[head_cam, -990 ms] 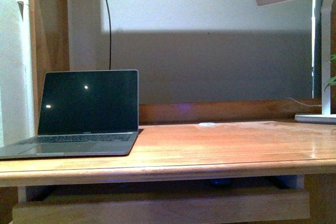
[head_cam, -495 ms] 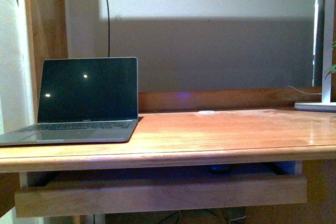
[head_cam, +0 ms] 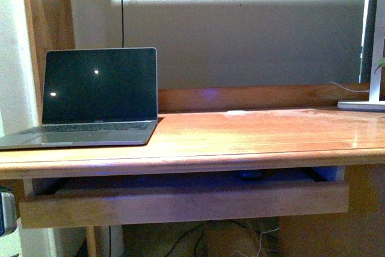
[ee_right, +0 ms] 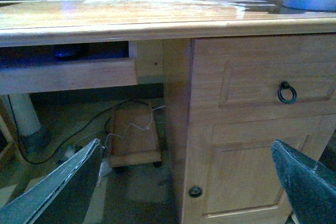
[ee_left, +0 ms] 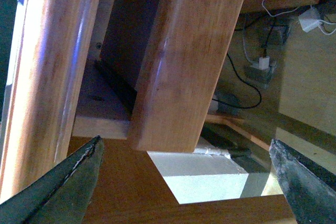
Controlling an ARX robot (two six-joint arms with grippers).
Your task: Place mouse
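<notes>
A small dark rounded shape, the mouse, lies in the pull-out tray under the desktop, only its top showing above the tray's front board. In the right wrist view the mouse is a dark lump in the shadowed gap. My right gripper is open, low beside the desk's cabinet, well apart from the mouse. My left gripper is open near the tray's left end, with nothing between its fingers. A grey part at the front view's lower left edge may belong to my left arm.
An open laptop stands on the wooden desktop at the left. A flat white disc lies at the back, a lamp base at the right. The cabinet has a ring-pull drawer. Cables and a small wheeled board lie on the floor.
The front view has dropped: desk and laptop sit higher in the picture, the lamp head has left the top, and the tray front and floor cables show more.
</notes>
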